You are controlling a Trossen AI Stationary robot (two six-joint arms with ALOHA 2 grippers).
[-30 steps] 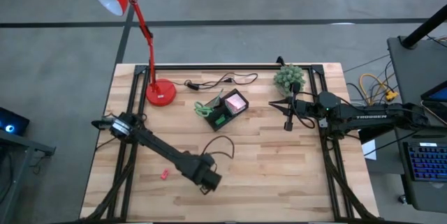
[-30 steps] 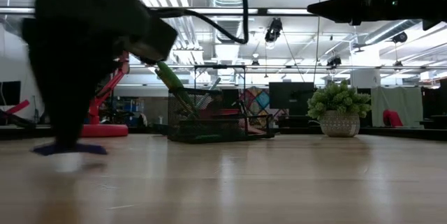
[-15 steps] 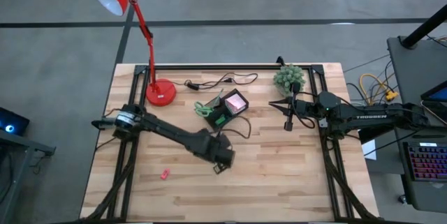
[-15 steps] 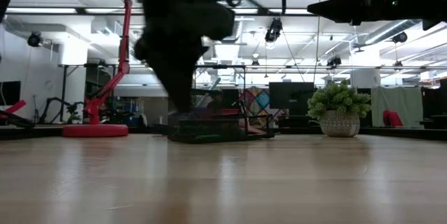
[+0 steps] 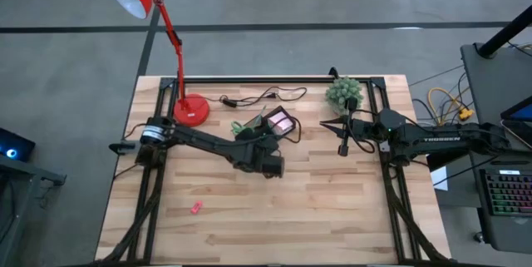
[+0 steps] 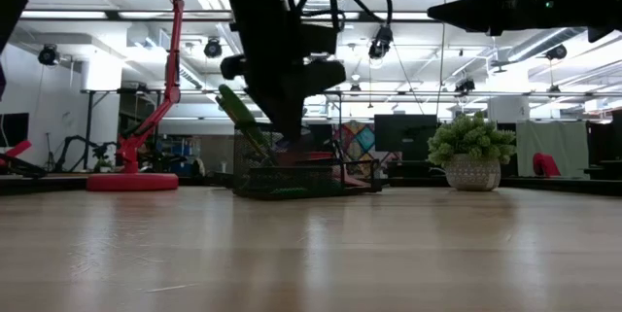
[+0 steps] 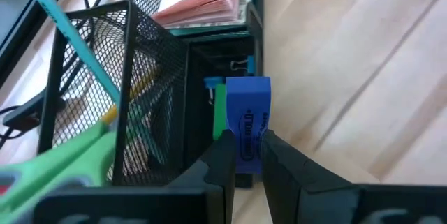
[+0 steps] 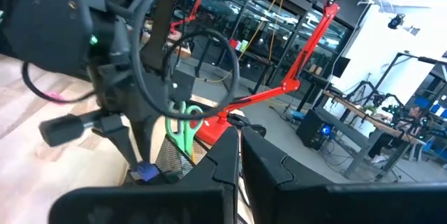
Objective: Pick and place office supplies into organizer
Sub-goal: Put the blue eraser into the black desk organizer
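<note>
From overhead I can't see my left gripper (image 5: 272, 167) fingertips; the wrist housing covers them and also hides the near edge of the organizer (image 5: 268, 131). The low view is little better, the arm is a dark mass in front of the mesh tray and the item it carries is lost in shadow. My left wrist view settles it: the fingers (image 7: 222, 155) are pinching a small blue block with printed lettering (image 7: 248, 123), a green piece (image 7: 220, 110) sitting right against its side, and I can't tell whether that green piece is held too or lies in the tray. The block hangs just over the organizer's low front compartment, at its edge beside the bare worktop (image 5: 332, 209).

In the organizer, the tall mesh cup holds the teal pen (image 7: 64, 25), leaning out and cut off by the frame, plus a yellow pencil (image 7: 129, 93) seen only through the mesh. The green scissor handles (image 7: 63, 161) poke out, blurred and partly cropped. The pink sticky-note pad (image 5: 281, 121) lies in the rear section. A blue binder clip (image 7: 241, 64) sits in the low compartment, dim.

A small red piece (image 5: 196, 208) lies alone on the worktop, well apart from the tray.

My right gripper (image 5: 342, 149) waits near the plant (image 5: 342, 92), fingers pressed together, holding nothing
</note>
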